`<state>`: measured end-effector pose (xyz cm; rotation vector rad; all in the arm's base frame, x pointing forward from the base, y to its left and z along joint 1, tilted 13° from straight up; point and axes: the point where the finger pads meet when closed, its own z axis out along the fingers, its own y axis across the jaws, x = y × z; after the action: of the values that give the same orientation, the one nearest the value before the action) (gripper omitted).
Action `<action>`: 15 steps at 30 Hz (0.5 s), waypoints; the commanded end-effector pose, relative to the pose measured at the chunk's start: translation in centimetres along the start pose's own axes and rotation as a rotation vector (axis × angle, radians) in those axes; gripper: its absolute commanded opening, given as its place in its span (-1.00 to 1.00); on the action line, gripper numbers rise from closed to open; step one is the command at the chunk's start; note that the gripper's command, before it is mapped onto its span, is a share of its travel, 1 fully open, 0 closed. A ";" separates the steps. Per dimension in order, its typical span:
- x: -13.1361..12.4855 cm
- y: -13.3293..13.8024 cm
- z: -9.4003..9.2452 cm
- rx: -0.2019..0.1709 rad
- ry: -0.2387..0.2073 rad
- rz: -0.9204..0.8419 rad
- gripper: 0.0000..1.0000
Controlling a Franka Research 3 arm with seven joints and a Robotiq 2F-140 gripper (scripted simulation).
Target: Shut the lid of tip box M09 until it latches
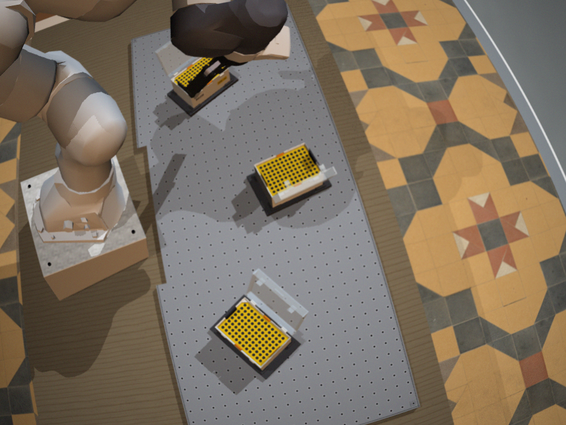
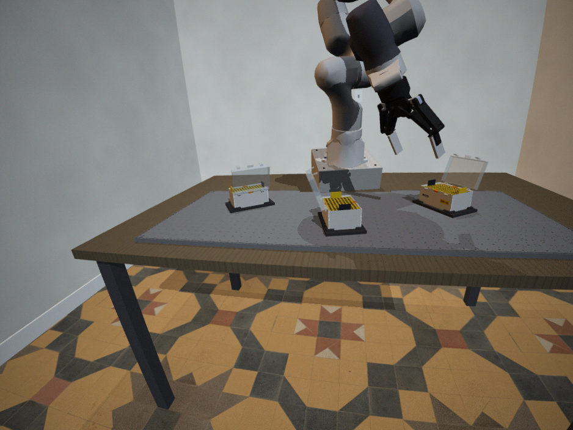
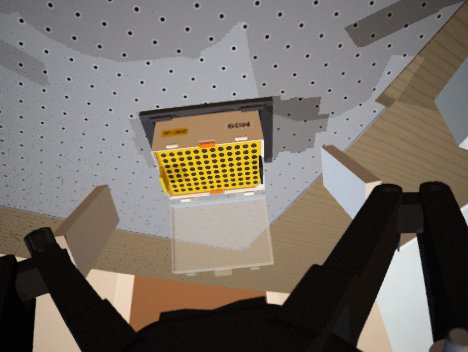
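The tip box M09 (image 3: 210, 155) sits on its black holder plate (image 3: 205, 107), with a yellow insert and the ID sticker (image 3: 239, 126) on its tan front wall. Its clear lid (image 3: 220, 232) stands open at the rear hinge. The same box shows at the back of the mat in the top view (image 1: 201, 79) and at the right in the exterior view (image 2: 446, 196), with the lid (image 2: 463, 171) upright. My gripper (image 2: 414, 138) is open and empty. It hangs well above the box, apart from it. In the wrist view the gripper (image 3: 217, 202) frames the box and lid.
Two more tip boxes stand on the grey perforated mat, the middle one (image 1: 288, 173) and the near one (image 1: 253, 331), both with lids open. Their IDs are too small to read. My base block (image 1: 82, 238) stands beside the mat. The table edge runs close behind M09.
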<state>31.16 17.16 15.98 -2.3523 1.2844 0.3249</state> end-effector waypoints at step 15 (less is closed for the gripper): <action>-4.2 0.5 -6.2 -0.031 -0.015 0.060 1.00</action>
<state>29.86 16.99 22.75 -2.3411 1.2975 0.3241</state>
